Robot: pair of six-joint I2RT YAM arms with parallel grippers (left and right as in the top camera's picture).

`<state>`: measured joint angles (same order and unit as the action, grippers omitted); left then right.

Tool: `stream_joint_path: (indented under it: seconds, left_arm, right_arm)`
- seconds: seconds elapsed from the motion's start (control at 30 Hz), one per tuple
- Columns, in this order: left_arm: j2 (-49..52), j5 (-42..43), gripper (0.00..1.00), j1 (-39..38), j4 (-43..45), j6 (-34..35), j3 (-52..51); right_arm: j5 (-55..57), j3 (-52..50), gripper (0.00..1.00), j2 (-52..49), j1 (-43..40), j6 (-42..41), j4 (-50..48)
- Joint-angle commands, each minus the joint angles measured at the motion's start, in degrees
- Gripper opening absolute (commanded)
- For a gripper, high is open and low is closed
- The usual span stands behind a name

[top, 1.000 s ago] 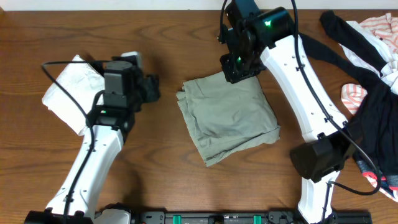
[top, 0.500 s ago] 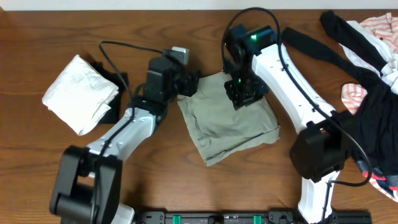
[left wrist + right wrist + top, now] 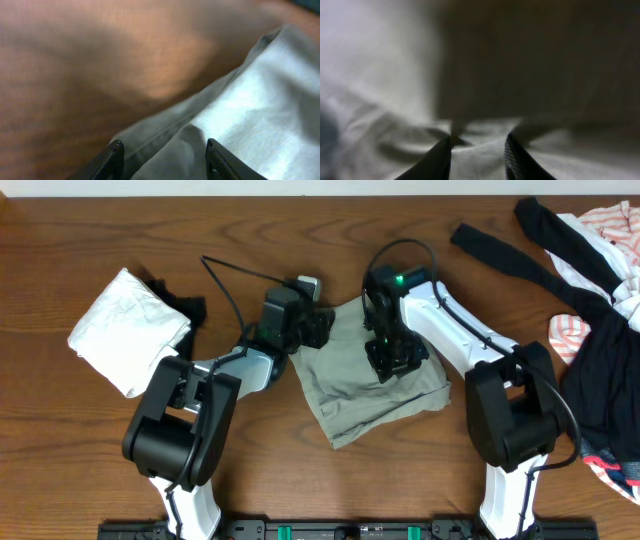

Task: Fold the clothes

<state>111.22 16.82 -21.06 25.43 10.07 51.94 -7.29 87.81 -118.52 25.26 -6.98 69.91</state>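
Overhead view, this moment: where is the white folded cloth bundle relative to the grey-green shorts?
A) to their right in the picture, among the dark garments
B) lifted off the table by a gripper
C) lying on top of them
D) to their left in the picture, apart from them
D: the white folded bundle lies on the table towards the picture's left side, and bare wood separates it from the shorts at the centre.

You see pale sage grey-green shorts (image 3: 350,395), plain, a warm brown wood-grain table (image 3: 100,230), a white cloth bundle (image 3: 125,330), a black garment (image 3: 600,380), a pink-and-white striped garment (image 3: 570,335), your arms (image 3: 455,325) white with black joints.
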Motion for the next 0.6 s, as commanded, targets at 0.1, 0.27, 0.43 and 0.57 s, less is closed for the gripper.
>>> stream_joint_path:
  seconds: [0.1,0.27,0.43,0.57]
  left_arm:
    - [0.37,3.30,0.47,-0.02,-7.19,9.44,0.48]
    - [0.33,16.15,0.31,-0.15,-17.99,18.14,0.48]
    - [-0.17,16.92,0.26,-0.92,-23.17,18.62,0.48]
    - [-2.45,17.11,0.26,-0.96,-26.88,22.84,0.48]
  right_arm:
    - [6.43,-7.78,0.40,0.22,-1.70,-0.70,-14.47]
    - [12.92,-8.35,0.65,0.22,-2.60,-0.63,-25.05]
    - [13.97,-8.24,0.77,0.22,-2.80,5.88,-31.32]
    - [16.57,-7.04,0.84,0.24,-2.80,11.50,-32.48]
